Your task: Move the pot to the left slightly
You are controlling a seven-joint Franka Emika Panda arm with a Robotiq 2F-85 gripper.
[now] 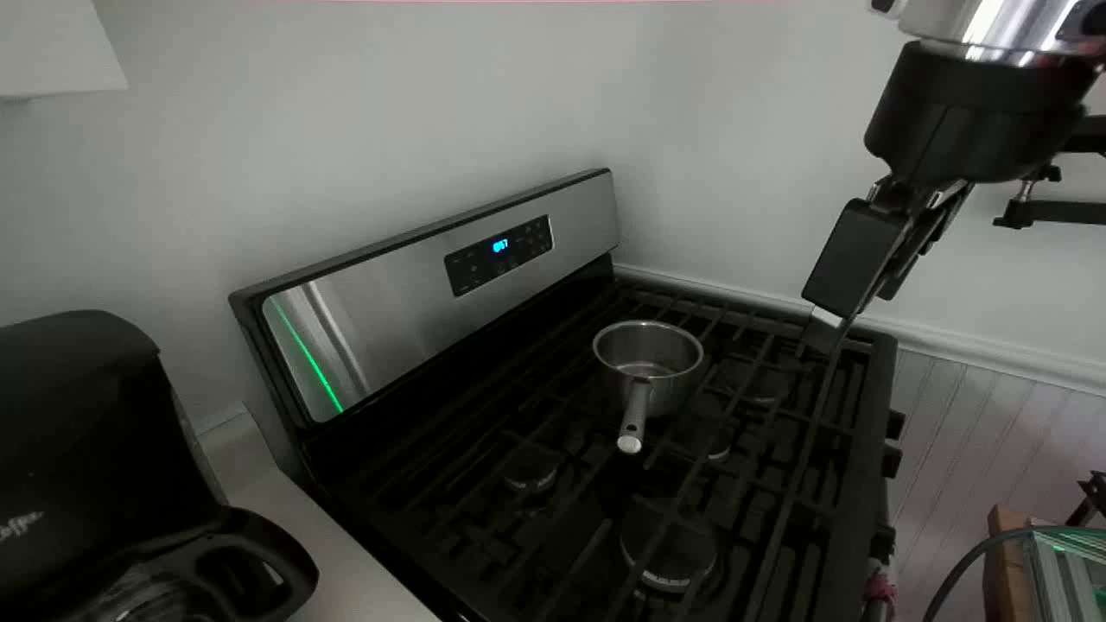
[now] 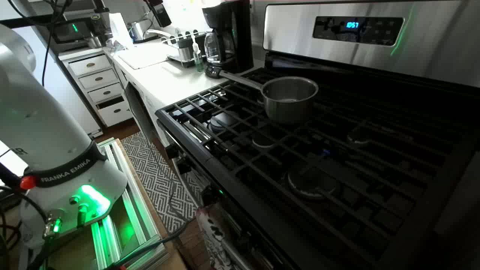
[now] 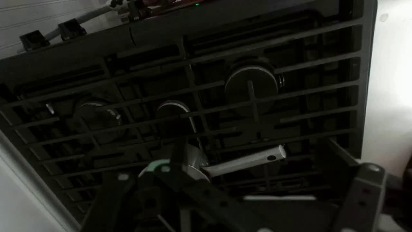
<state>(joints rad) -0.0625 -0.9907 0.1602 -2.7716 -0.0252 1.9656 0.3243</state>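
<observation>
The pot, a small shiny silver saucepan, stands upright on the black stove grates in both exterior views (image 1: 670, 393) (image 2: 288, 107). Its long straight handle (image 1: 637, 410) points toward the coffee maker side. In the wrist view the pot (image 3: 193, 158) is partly hidden behind a gripper finger, and its handle (image 3: 244, 161) shows between the two fingers. My gripper (image 3: 257, 153) is open and empty, its fingers wide apart. In an exterior view the gripper (image 1: 825, 324) hangs over the stove's edge by the wall, apart from the pot. In the remaining exterior view the gripper is not clearly seen.
Black grates (image 2: 240, 165) cover the stove top. The steel back panel (image 1: 380, 337) rises behind the pot. A black coffee maker (image 1: 95, 449) stands on the counter beside the stove. A wall (image 1: 743, 173) closes the far side. Knobs (image 2: 183, 165) line the front edge.
</observation>
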